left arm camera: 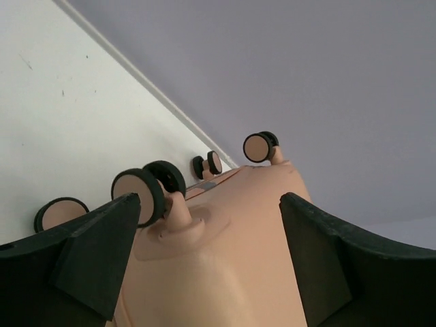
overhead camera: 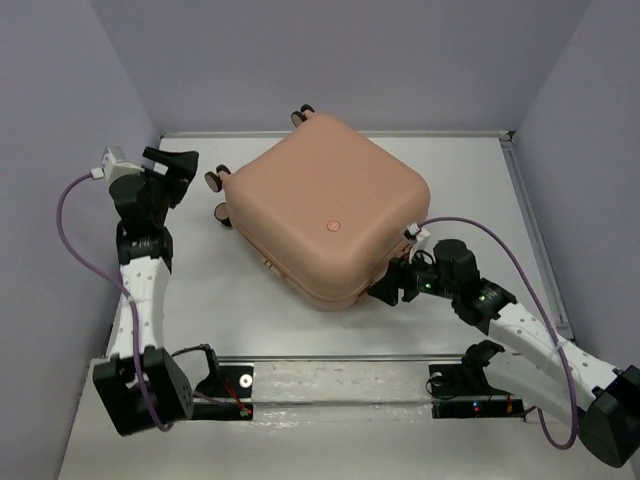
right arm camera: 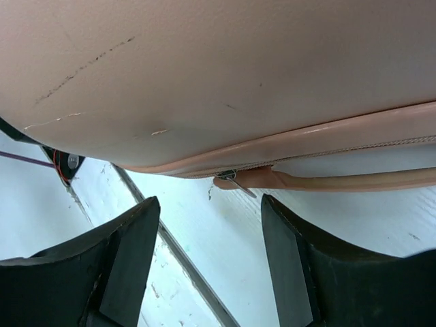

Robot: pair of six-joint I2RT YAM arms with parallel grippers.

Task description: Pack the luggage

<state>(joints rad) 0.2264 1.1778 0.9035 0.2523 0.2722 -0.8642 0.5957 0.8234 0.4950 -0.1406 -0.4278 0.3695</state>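
The luggage [overhead camera: 325,210], a salmon-pink hard-shell suitcase, lies closed and flat on the white table, turned diagonally, its caster wheels [overhead camera: 216,182] toward the back left. My left gripper [overhead camera: 180,170] stands open just left of the wheeled end, apart from it; in the left wrist view the shell [left arm camera: 225,259] fills the gap between the wide fingers [left arm camera: 95,262]. My right gripper [overhead camera: 385,287] is open at the suitcase's near right edge. The right wrist view shows a zipper pull [right arm camera: 231,179] on the pink seam just beyond the fingertips [right arm camera: 133,262], with nothing between them.
Lilac walls close in the table on the left, back and right. A raised rim [overhead camera: 535,240] runs along the table's right edge. A metal rail [overhead camera: 340,360] with both arm bases crosses the near side. Purple cables [overhead camera: 70,225] loop off each arm.
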